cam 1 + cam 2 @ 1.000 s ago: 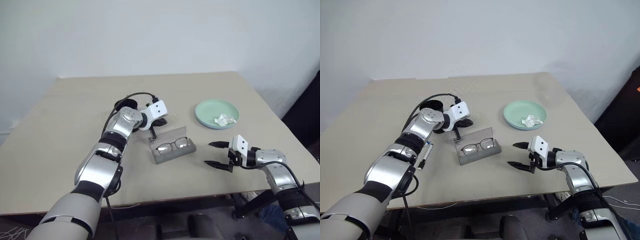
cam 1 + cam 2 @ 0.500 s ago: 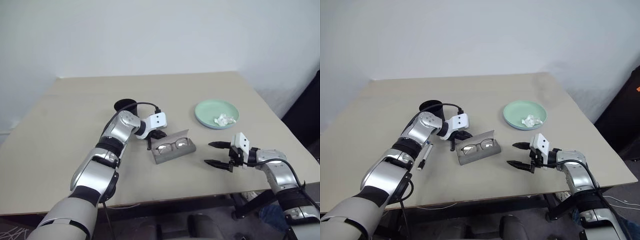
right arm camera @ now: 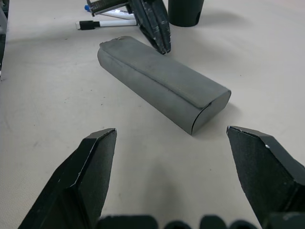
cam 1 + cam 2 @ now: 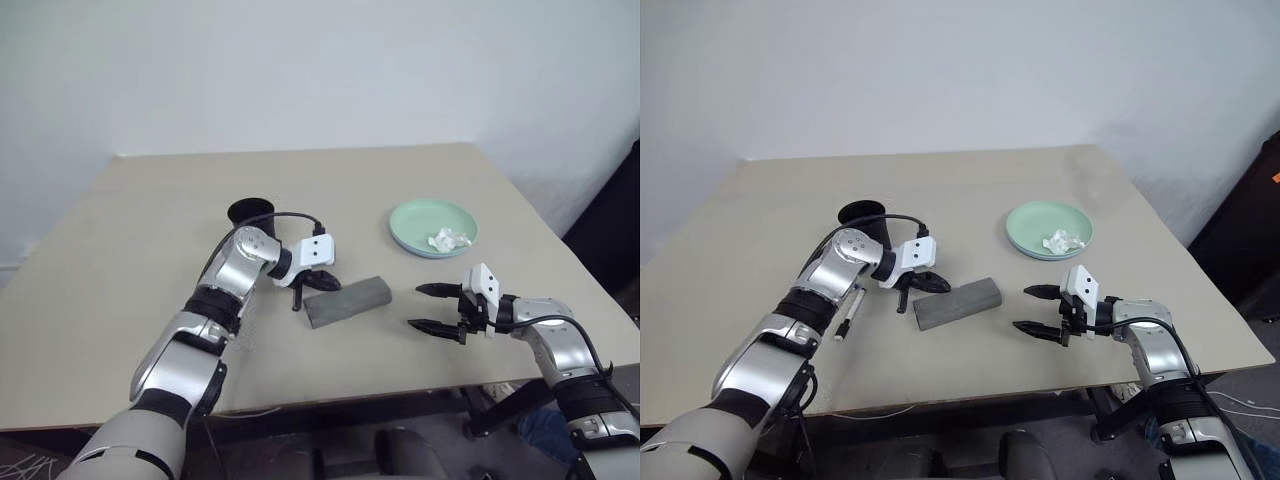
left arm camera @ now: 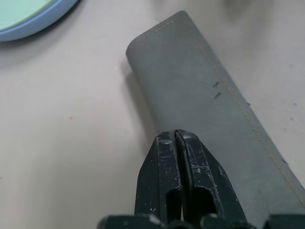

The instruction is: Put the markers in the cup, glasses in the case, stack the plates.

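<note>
**Case lid down, markers not yet in the cup**

The grey glasses case point(image 4: 956, 301) lay shut near the middle of the table point(image 4: 760, 230), a little toward the front edge. The glasses could not be seen; presumably inside. The left gripper point(image 4: 908, 297) had its two black fingers pressed together, holding nothing, tips at the case's left end. The right gripper point(image 4: 1036, 309) hung with fingers spread wide and empty, off the case's right end, near the front edge.

Risks, as judged:
- The closed left fingers sat so close to the case that a careless sweep could shove it toward the front edge.
- If the lid was not fully latched, a nudge might spring it.
- Two markers point(image 3: 108, 22) lay on the table beside the left forearm; the arm could roll them while moving.
- The black cup point(image 4: 860, 214) stood upright behind that arm, toward the back-left, and an elbow could tip it.

Containers: whether the cup held anything I could not tell. The mint green plate point(image 4: 1050, 229) sat on the light blue one toward the right edge, holding a crumpled white tissue point(image 4: 1061, 240).
</note>
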